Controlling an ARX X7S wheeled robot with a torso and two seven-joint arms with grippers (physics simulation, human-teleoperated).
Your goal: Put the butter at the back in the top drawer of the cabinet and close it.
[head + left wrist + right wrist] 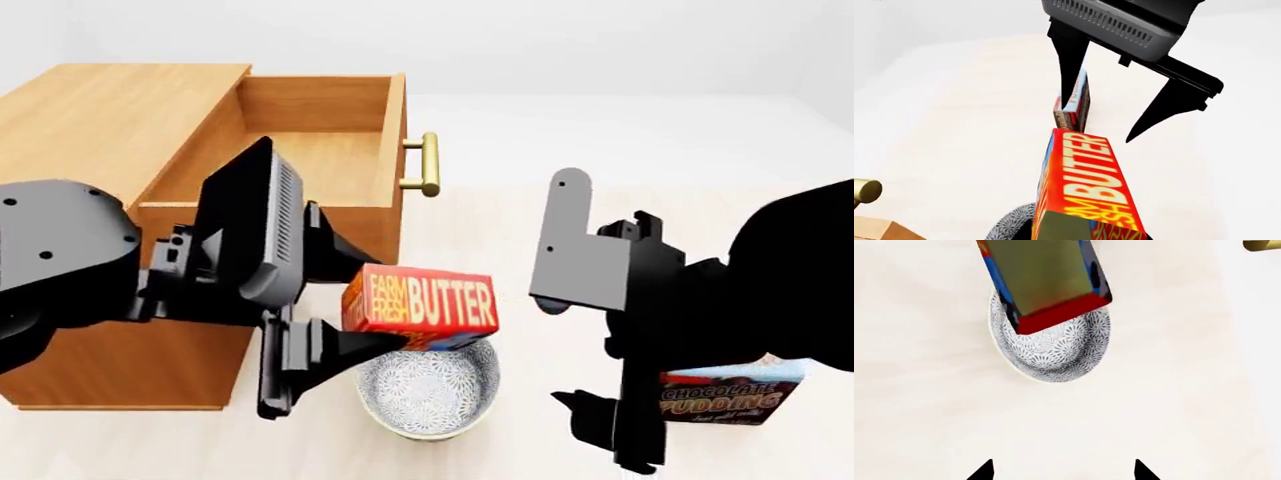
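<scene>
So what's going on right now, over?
Left hand closed on the butter, right hand open and empty. Butter is held above the bowl. Top drawer open, nothing blocking.

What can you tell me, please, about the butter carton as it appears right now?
The small rectangular orange-red butter carton bears "FARM FRESH" in yellow and "BUTTER" in white, with blue along its edges and a plain olive-green face seen from the right wrist view. It looks like printed cardboard, intact and closed. It is held tilted in the air above the patterned white-and-grey bowl, just in front of the open top drawer. The left claw grips it between its fingers.
</scene>
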